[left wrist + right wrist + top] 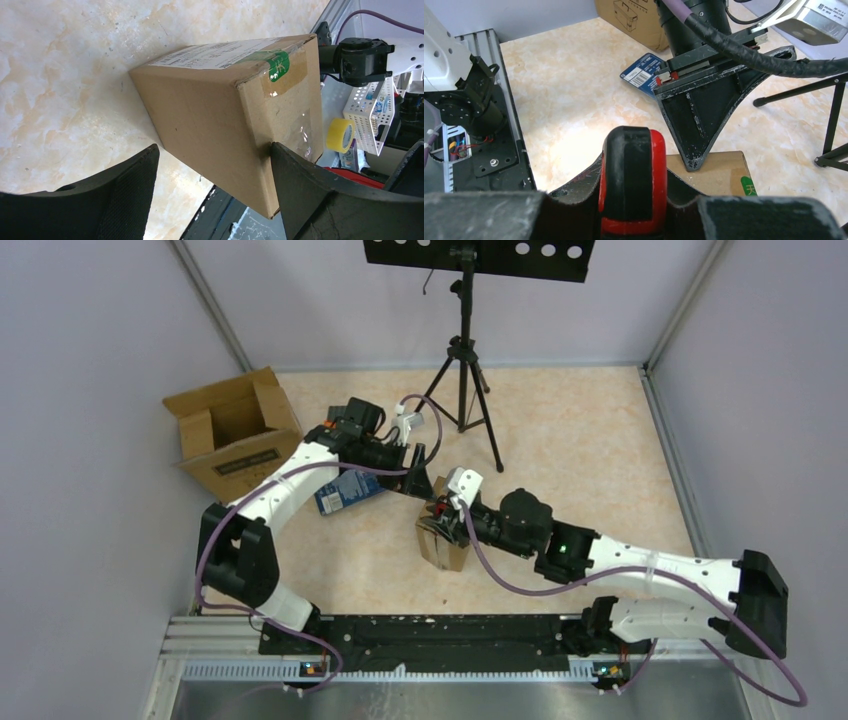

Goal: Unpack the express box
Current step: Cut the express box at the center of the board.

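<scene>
The left gripper (pixel 214 146) stands wide open and grasps nothing. Its two black fingers (pixel 125 192) straddle one end of the sealed express box (pixel 215 115). In the left wrist view one finger's tip lies against the taped end of the box, while the other finger is clear of the long side. In the right wrist view the same finger comes down as a black wedge with its tip on the far edge of the box top.

The right gripper (pixel 447 518) is clenched on a red and black handle (pixel 631 165), which stands upright between its fingers, just above the near side of the box. What is at the working end of that handle cannot be told.

The express box sits on the table (pixel 580 440) near the middle, between the two arms and a little toward their bases. It is still closed. A white printed label covers one face, and brown tape with a strip of green tape (pixel 277 64) crosses the end flap.

A blue packet (pixel 345 495) lies flat on the table just beside the left arm. Farther left and back stands an open cardboard carton (pixel 235 430), its flaps raised. A black tripod (pixel 465 370) stands at the back of the table.
</scene>
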